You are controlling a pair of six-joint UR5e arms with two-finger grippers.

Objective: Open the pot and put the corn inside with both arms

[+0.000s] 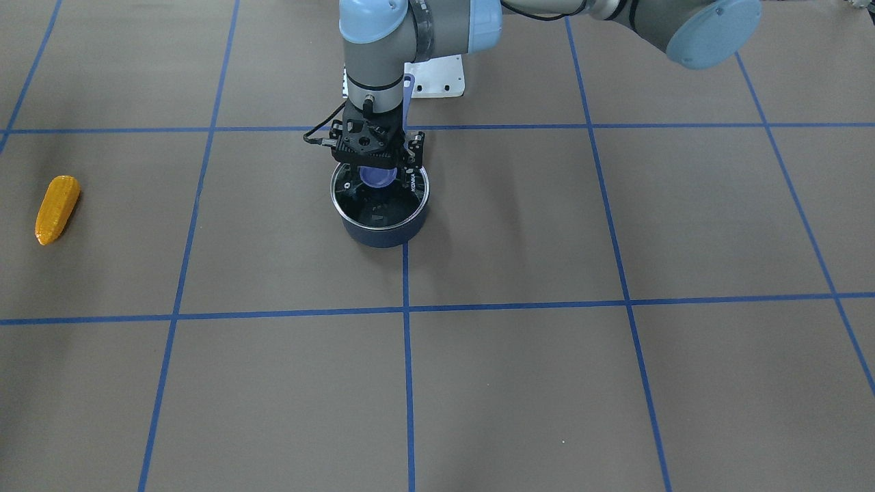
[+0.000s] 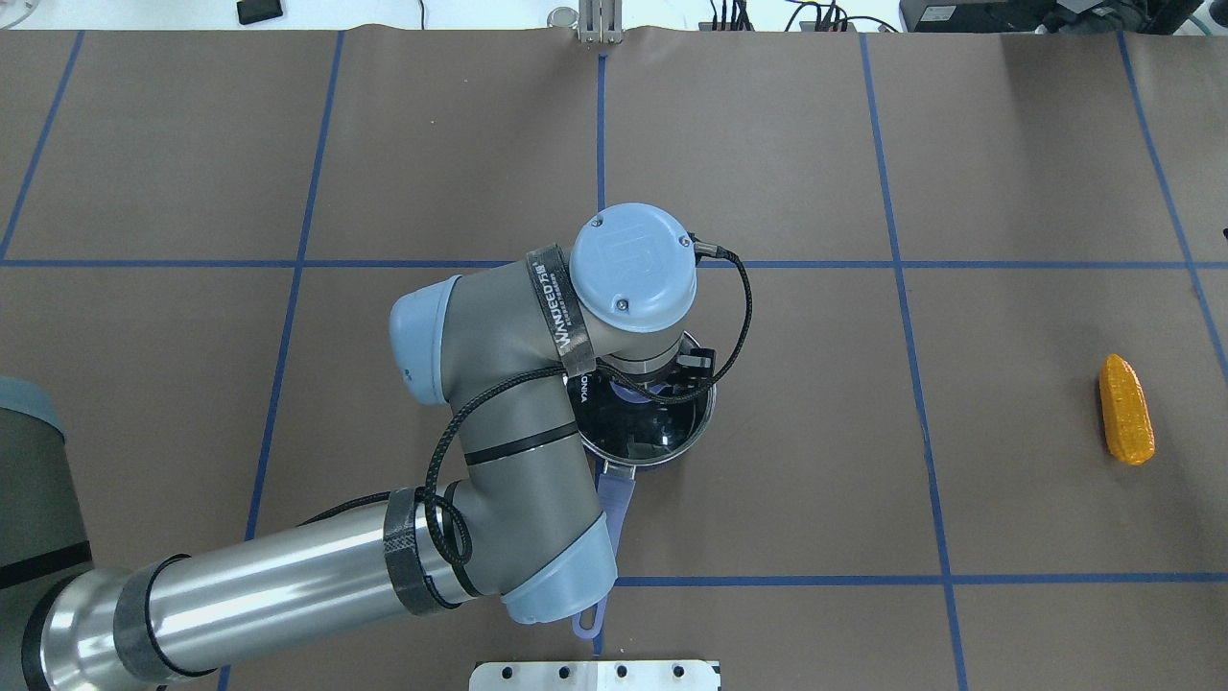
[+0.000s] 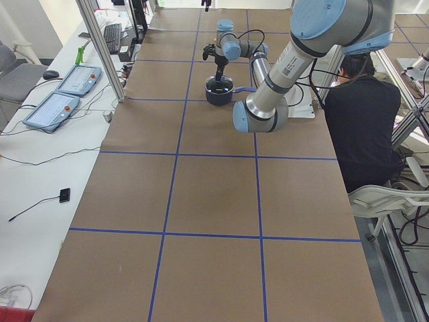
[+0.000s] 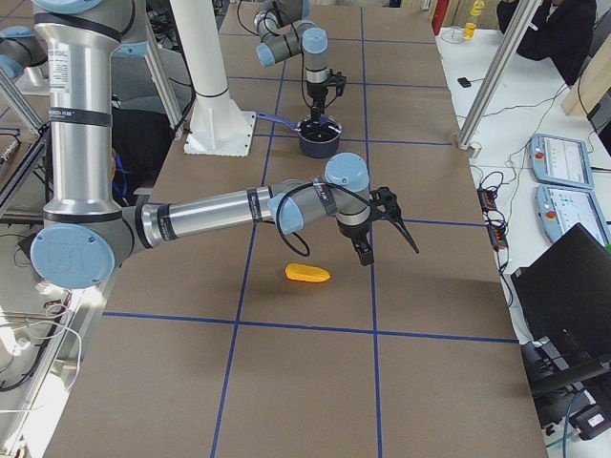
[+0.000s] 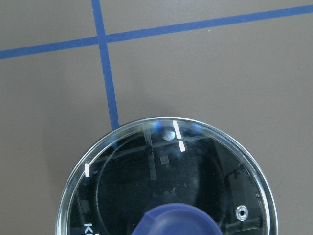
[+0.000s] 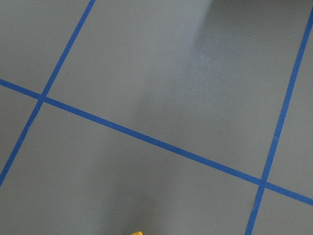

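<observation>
The dark blue pot [image 1: 383,222] stands at mid-table with its glass lid [image 5: 166,166] on. The lid has a purple knob [image 1: 378,176]. My left gripper [image 1: 380,186] points down over the lid. Its fingers are spread on either side of the knob, open. The orange-yellow corn [image 1: 58,208] lies flat on the mat far off on the robot's right side, and shows in the overhead view [image 2: 1125,410] too. My right gripper [image 4: 389,229] hovers a little beyond the corn [image 4: 307,274]. It is open. The corn's tip [image 6: 137,233] shows in its wrist view.
The pot's purple handle [image 2: 614,494] points back toward the white base plate [image 2: 595,675], under my left forearm. Blue tape lines grid the brown mat. A seated person [image 3: 362,114] is beside the table. Control tablets [image 3: 60,94] lie on the white side bench.
</observation>
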